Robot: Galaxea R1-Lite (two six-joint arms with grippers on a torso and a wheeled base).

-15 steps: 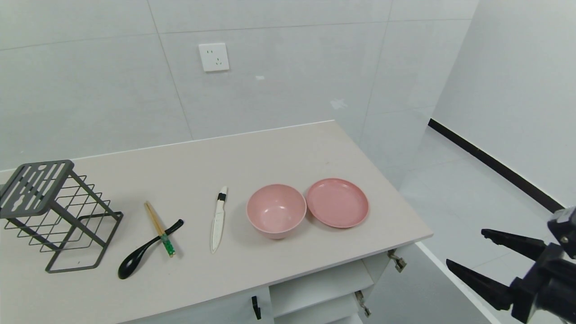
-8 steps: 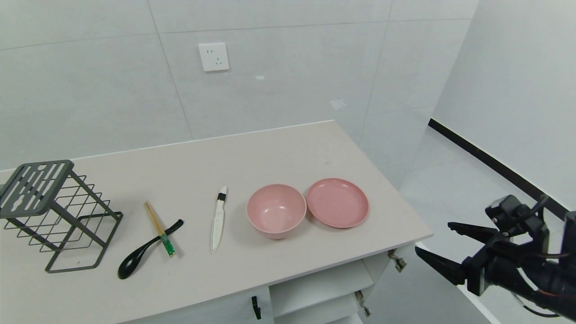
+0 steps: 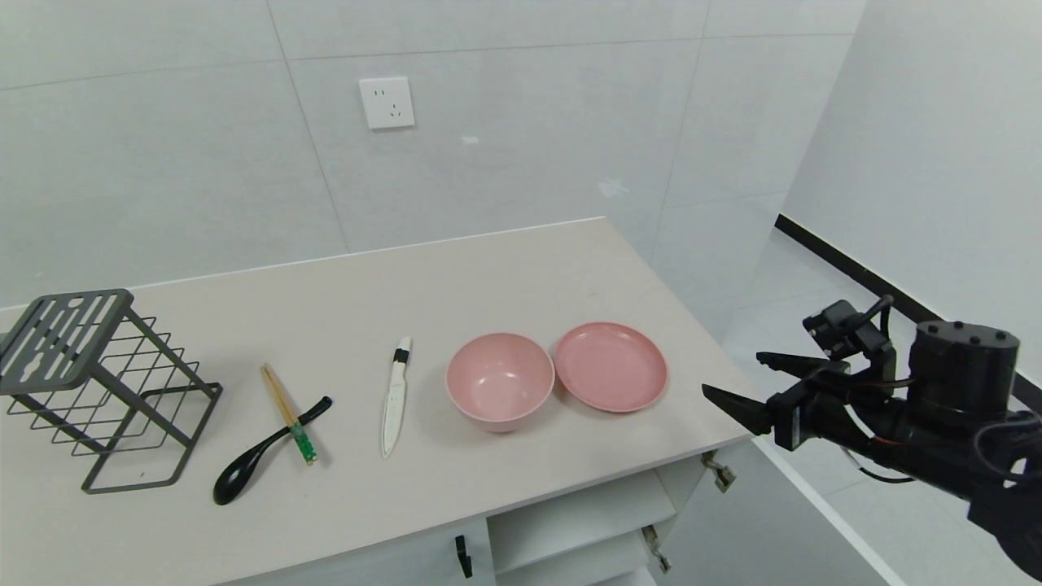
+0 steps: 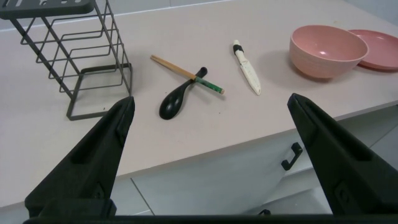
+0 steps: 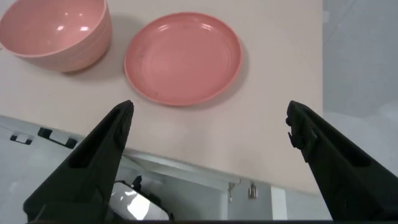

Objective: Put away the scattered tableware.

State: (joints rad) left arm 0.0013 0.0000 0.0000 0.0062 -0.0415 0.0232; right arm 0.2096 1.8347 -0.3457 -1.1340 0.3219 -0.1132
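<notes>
On the surface (image 3: pixel 456 268) before me I count one pink bowl (image 3: pixel 499 381), one pink plate (image 3: pixel 610 366), one white knife (image 3: pixel 396 397), one black spoon (image 3: pixel 273 444) and one pair of chopsticks (image 3: pixel 279 396), two sticks lying together. One grey wire rack (image 3: pixel 65 338) stands there too. One socket (image 3: pixel 387 102) is on the wall.

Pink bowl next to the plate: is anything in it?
Empty. The pink bowl sits upright on the counter, and its smooth inside holds nothing.

A beige countertop (image 3: pixel 505 268) is seen carrying a grey wire rack (image 3: pixel 89 382), chopsticks (image 3: pixel 287 413) crossing a black spoon (image 3: pixel 260 456), a white knife (image 3: pixel 396 397), a pink bowl (image 3: pixel 499 381) and a pink plate (image 3: pixel 610 366).
</notes>
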